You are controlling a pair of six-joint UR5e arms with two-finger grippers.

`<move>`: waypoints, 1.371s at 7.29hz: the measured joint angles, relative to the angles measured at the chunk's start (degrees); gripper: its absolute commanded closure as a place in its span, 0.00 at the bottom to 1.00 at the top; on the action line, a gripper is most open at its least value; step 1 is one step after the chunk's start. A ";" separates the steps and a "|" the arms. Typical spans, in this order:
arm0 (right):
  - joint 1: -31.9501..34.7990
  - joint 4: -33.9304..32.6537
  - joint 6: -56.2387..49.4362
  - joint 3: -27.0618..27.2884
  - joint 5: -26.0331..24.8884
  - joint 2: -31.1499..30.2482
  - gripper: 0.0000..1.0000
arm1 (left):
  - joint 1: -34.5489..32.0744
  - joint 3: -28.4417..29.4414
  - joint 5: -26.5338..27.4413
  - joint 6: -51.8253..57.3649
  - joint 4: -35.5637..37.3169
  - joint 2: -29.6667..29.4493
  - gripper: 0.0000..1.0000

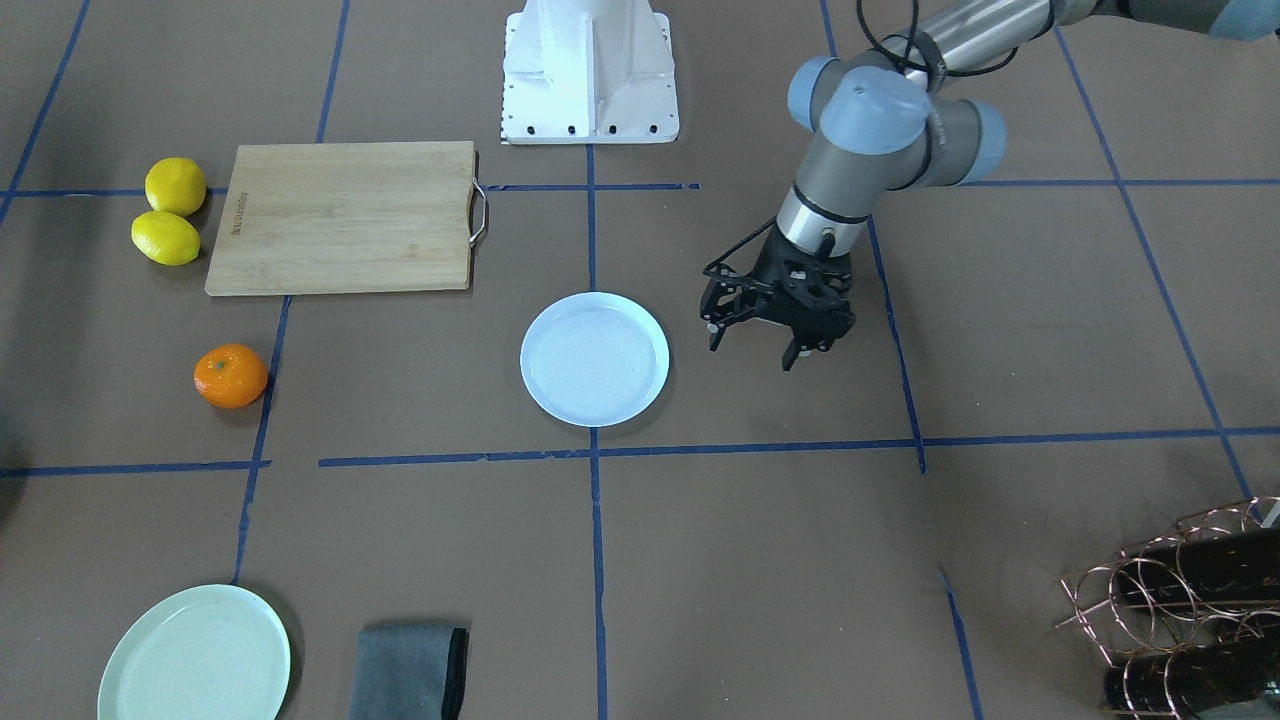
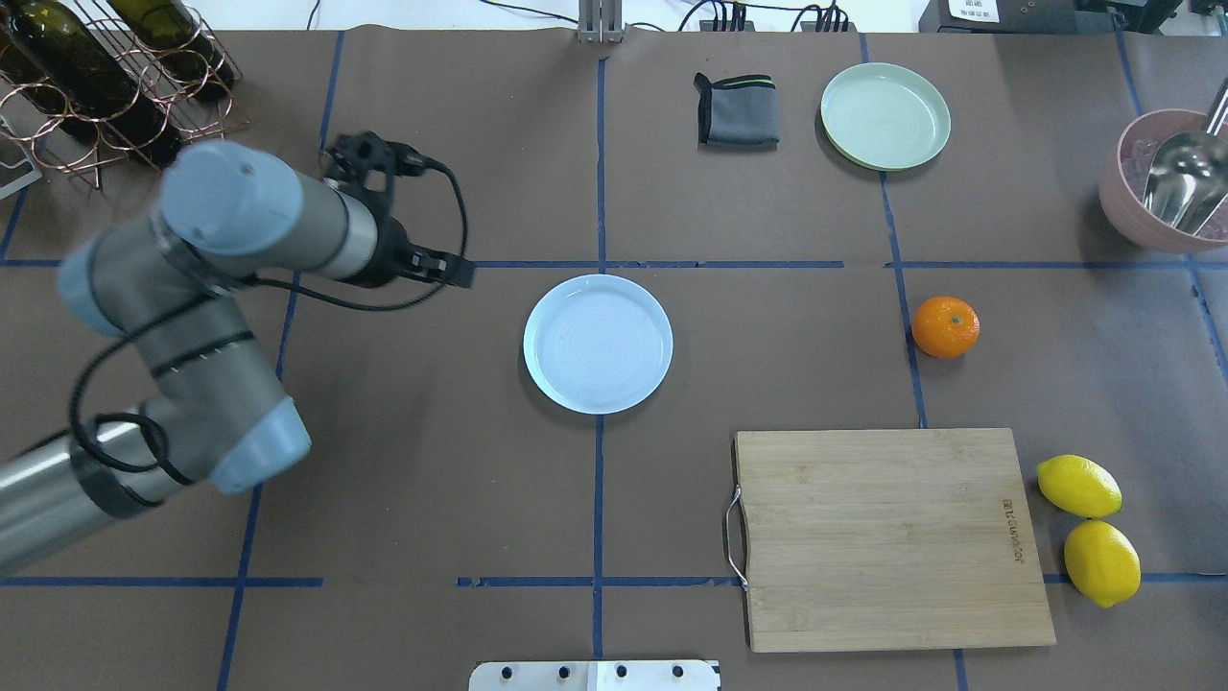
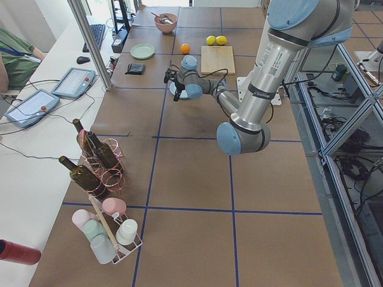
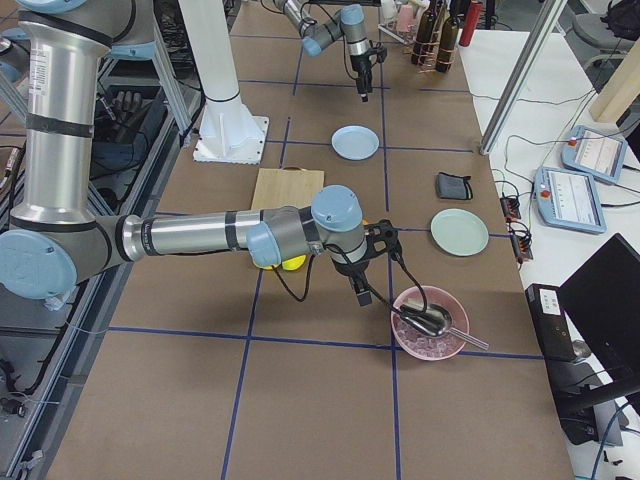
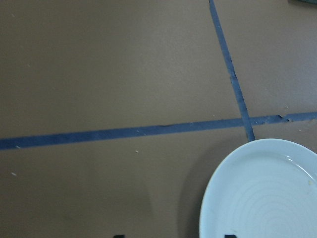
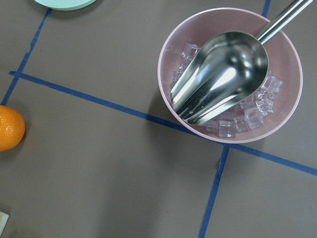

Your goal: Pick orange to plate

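Note:
The orange lies alone on the brown table, right of centre in the overhead view, and also shows at the left edge of the right wrist view. At the table's centre sits the pale bluish-white plate, with nothing on it. My left gripper hovers open beside the plate, on the side away from the orange, and holds nothing. The plate's rim fills the lower right of the left wrist view. My right gripper hangs near the pink bowl; it is open.
A wooden cutting board lies near the orange, with two lemons beside it. A pale green plate and a grey cloth lie at the far edge. A pink bowl holds ice and a scoop. A bottle rack stands far left.

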 measured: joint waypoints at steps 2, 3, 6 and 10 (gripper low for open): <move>-1.30 0.02 0.05 0.00 -0.09 0.68 0.00 | -14.98 -4.21 -9.74 14.72 7.37 6.16 0.00; -2.13 -0.20 0.81 0.03 -0.02 1.63 0.00 | -22.31 -4.34 -15.26 17.55 8.95 9.71 0.00; -8.32 -0.41 9.32 -0.01 -1.15 6.77 0.00 | -34.96 -3.33 -21.05 32.66 12.81 21.02 0.00; -17.64 -2.83 19.23 -0.41 -6.47 13.96 0.00 | -46.59 1.22 -24.98 49.00 16.44 30.46 0.00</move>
